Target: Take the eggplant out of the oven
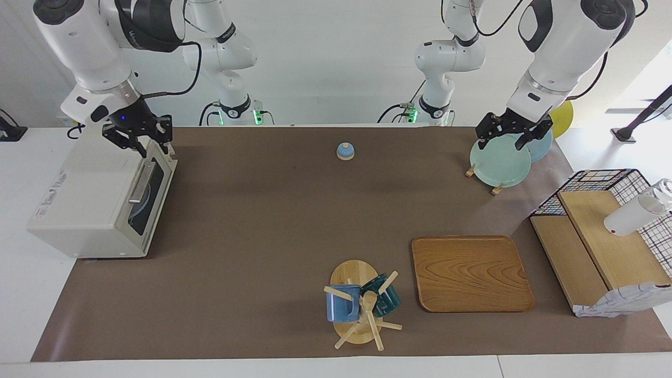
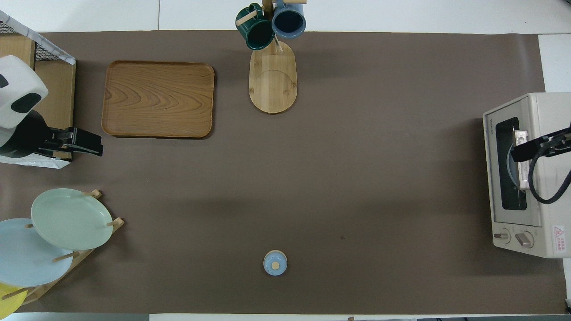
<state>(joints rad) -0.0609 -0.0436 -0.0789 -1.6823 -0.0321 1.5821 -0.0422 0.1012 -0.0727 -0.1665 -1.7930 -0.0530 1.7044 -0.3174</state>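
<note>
The cream-white oven (image 1: pixel 89 194) stands at the right arm's end of the table, and its dark glass door with the metal bar handle (image 1: pixel 140 182) is closed. The eggplant is hidden; only a pale curved rim shows through the glass. My right gripper (image 1: pixel 149 147) points down at the oven's top front edge, by the end of the handle nearer the robots. In the overhead view the right gripper (image 2: pixel 519 154) covers part of the handle. Whether it touches the handle I cannot tell. My left gripper (image 1: pixel 512 139) hangs open and waits over the plate rack.
A rack with a green plate (image 1: pixel 499 160) stands at the left arm's end, near the robots. Farther out are a wire basket with wooden shelves (image 1: pixel 604 236), a wooden tray (image 1: pixel 470 273) and a mug tree (image 1: pixel 359 304). A small blue knob (image 1: pixel 345 151) sits mid-table.
</note>
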